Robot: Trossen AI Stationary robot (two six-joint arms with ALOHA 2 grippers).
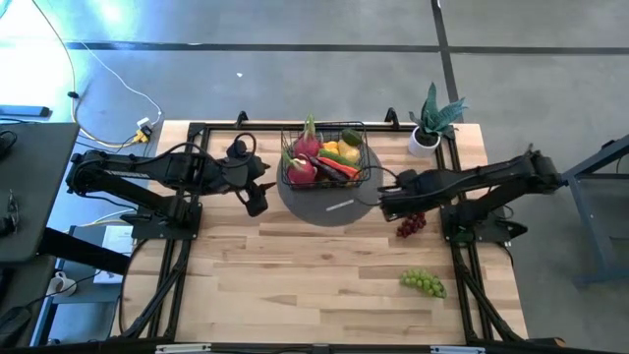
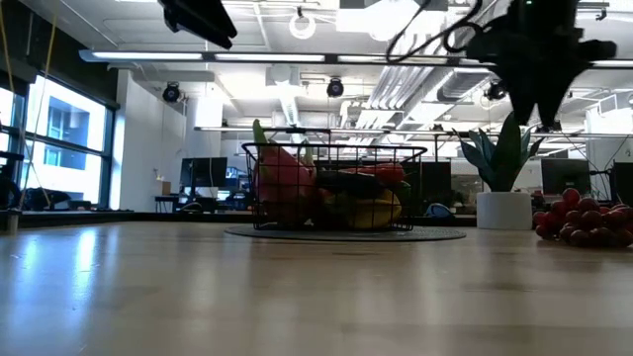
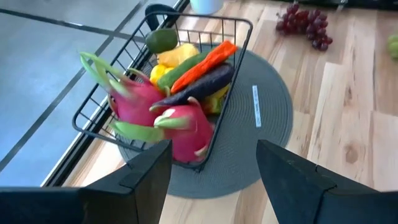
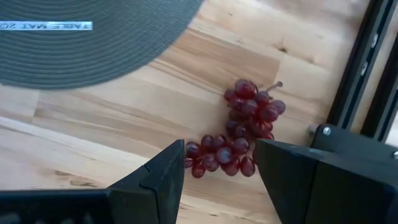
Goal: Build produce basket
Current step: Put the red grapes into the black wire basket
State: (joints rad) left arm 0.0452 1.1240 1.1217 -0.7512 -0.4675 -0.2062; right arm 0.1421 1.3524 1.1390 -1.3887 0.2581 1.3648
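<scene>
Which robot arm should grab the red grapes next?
Probably the right. Its gripper hovers open above the red grapes, while the left gripper waits across the basket.

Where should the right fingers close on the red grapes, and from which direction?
From straight above, across the thick middle of the red grapes. The bunch lies flat on the bare table clear of the grey mat, with a thin stem poking out at one end, too slight to hold. The right gripper already hangs open over it, so a plain drop probably works.
</scene>
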